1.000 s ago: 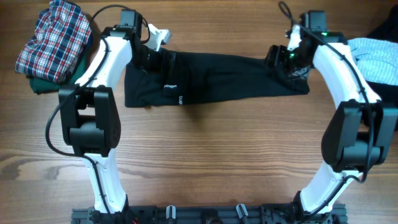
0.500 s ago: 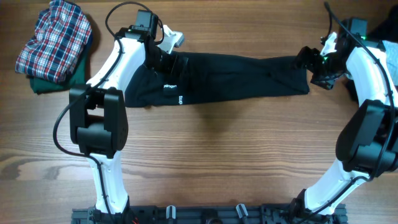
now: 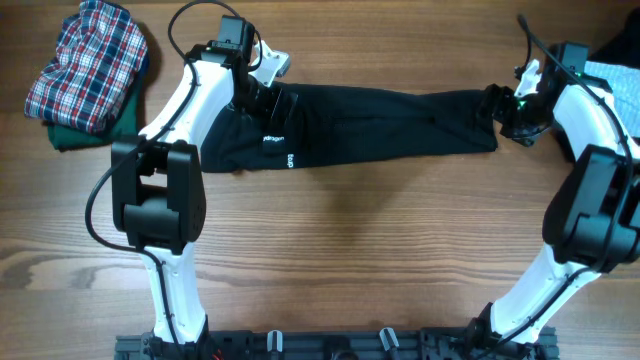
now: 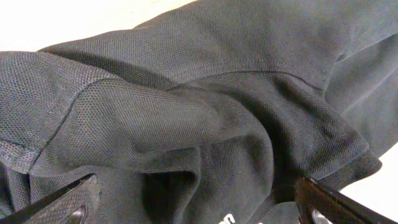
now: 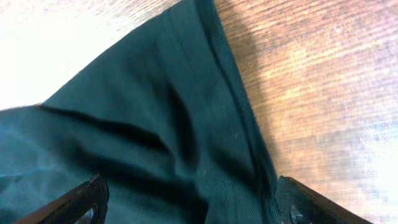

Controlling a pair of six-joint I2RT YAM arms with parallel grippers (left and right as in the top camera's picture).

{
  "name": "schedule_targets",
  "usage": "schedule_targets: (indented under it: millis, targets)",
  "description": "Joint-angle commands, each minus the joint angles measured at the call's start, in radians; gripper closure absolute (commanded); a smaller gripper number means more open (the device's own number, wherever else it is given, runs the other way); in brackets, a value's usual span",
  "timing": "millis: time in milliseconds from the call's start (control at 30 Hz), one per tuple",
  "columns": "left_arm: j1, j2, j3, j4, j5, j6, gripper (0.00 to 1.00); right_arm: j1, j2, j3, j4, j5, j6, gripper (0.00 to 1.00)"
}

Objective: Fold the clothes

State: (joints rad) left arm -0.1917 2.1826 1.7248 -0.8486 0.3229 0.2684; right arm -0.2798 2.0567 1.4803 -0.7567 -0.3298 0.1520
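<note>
Seemingly half done — the black T-shirt (image 3: 370, 125) lies in a long band, cross-folds to come; left claw (image 4: 199, 205) and right claw (image 5: 189, 199) gape wide, empty.

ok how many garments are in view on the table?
5: black T-shirt across the middle; plaid one top left, on a green one; light blue one and dark one at the right edge, cropped. More may be hidden.

White print (image 3: 272, 139) on the black shirt (image 3: 380, 125) is small and only partly legible.
</note>
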Motion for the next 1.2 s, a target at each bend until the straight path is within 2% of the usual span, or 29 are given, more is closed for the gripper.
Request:
schedule_targets:
  millis: [0, 233, 367, 567, 767, 867, 933, 1000, 1100, 1167]
  targets:
    - [-0.004, 0.013, -0.006, 0.002, -0.011, 0.016, 0.00, -0.016, 0.047, -0.010, 0.023, -0.008, -0.057, 0.14]
    - [-0.004, 0.013, -0.006, -0.010, -0.011, 0.016, 0.00, -0.039, 0.101, -0.010, 0.050, -0.014, -0.070, 0.14]
    - [-0.004, 0.013, -0.006, -0.012, -0.011, 0.016, 0.00, -0.041, 0.131, -0.010, 0.054, -0.093, -0.074, 0.14]
    - [-0.004, 0.013, -0.006, -0.012, -0.011, 0.016, 0.00, -0.031, 0.185, -0.010, 0.052, -0.305, -0.098, 0.24]
    - [-0.004, 0.013, -0.006, -0.012, -0.011, 0.016, 0.00, -0.005, 0.196, -0.010, 0.032, -0.337, -0.097, 0.33]
    - [-0.004, 0.013, -0.006, -0.012, -0.011, 0.016, 0.00, -0.003, 0.196, -0.010, 0.025, -0.337, -0.097, 0.49]
    - [-0.004, 0.013, -0.006, -0.013, -0.011, 0.016, 0.00, -0.003, 0.196, -0.010, 0.027, -0.337, -0.096, 0.70]
    - [-0.004, 0.013, -0.006, -0.013, -0.011, 0.016, 0.00, -0.006, 0.196, -0.010, 0.031, -0.336, -0.096, 0.86]
    - [-0.004, 0.013, -0.006, -0.013, -0.011, 0.016, 0.00, -0.010, 0.195, -0.009, 0.035, -0.336, -0.097, 0.95]
    - [-0.004, 0.013, -0.006, -0.013, -0.011, 0.016, 0.00, -0.014, 0.195, -0.006, 0.037, -0.337, -0.096, 0.96]
